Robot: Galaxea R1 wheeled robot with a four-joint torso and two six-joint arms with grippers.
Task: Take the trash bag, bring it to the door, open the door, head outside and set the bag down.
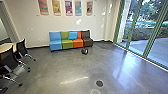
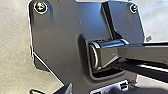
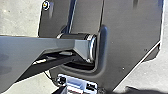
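Whether the left tool and the right tool are open, closed or gripping anything, I cannot tell. Nor can I tell where the trash bag is.

Nearest in the head view, a dark disc [image 1: 99, 83] lies on the smooth grey floor [image 1: 55, 70], with a faint pale ring [image 1: 95, 91] just beside it. A thin streak of light crosses the floor near them. On the robot's left, black chairs [image 1: 22, 47] on wheeled bases stand around a pale tabletop [image 1: 5, 46].

Farther off, a small dark object [image 1: 84, 51] sits on the floor in front of the orange and brown seats, too small to identify. Four seats stand side by side near the wall [image 1: 30, 20]: blue [image 1: 55, 41], green [image 1: 67, 44], orange [image 1: 77, 43] and brown [image 1: 87, 41]. A blue cushion [image 1: 72, 35] leans upright against the backs of the green and orange ones. Five colourful posters [image 1: 69, 7] hang in a row above.

Along the robot's right run tall glass panes [image 1: 140, 32] in green frames; which of them is the door, I cannot tell. Beyond the glass lie pale paving [image 1: 140, 47], then shrubs and trees [image 1: 147, 10].
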